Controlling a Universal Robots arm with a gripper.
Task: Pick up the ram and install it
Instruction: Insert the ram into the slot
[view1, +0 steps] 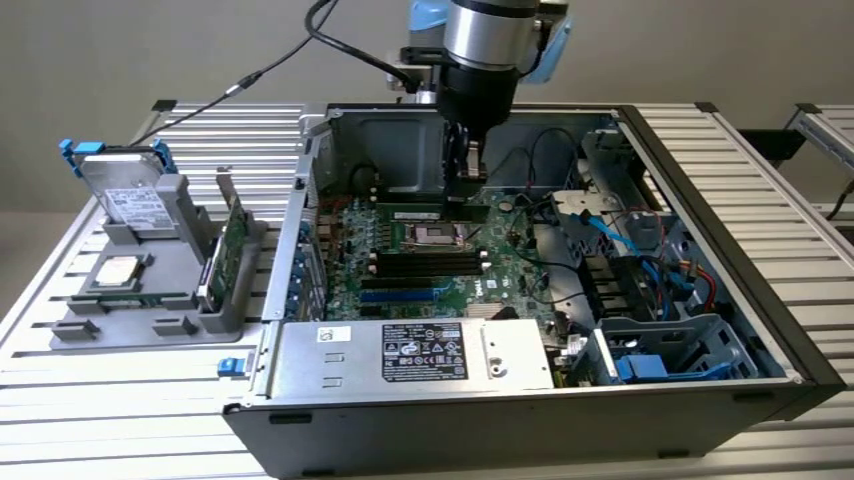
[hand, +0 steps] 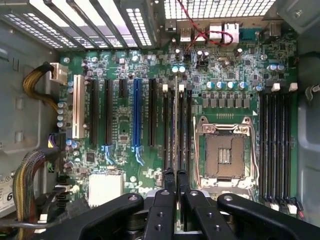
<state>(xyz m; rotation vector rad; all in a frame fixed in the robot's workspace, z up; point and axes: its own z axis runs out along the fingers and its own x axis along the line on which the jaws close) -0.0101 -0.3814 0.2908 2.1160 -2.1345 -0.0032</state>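
Observation:
My gripper (view1: 463, 195) reaches down into the open computer case (view1: 747, 330), low over the far part of the motherboard (view1: 514, 265). In the wrist view its fingertips (hand: 168, 176) are shut on the ram (hand: 175, 130), a thin strip seen edge-on. The ram runs along the bank of memory slots (hand: 184, 125) beside the CPU socket (hand: 225, 155); whether it touches a slot I cannot tell. In the exterior view a narrow green strip, the ram (view1: 416, 212), lies level just beyond the socket (view1: 434, 237) at the fingers' tips.
A grey fixture (view1: 80, 325) at the exterior view's left holds a hard drive (view1: 127, 195), a processor (view1: 118, 270) and a wider green card (view1: 234, 250). The power supply (view1: 414, 355), drive cage (view1: 667, 350) and loose cables (view1: 587, 210) crowd the case.

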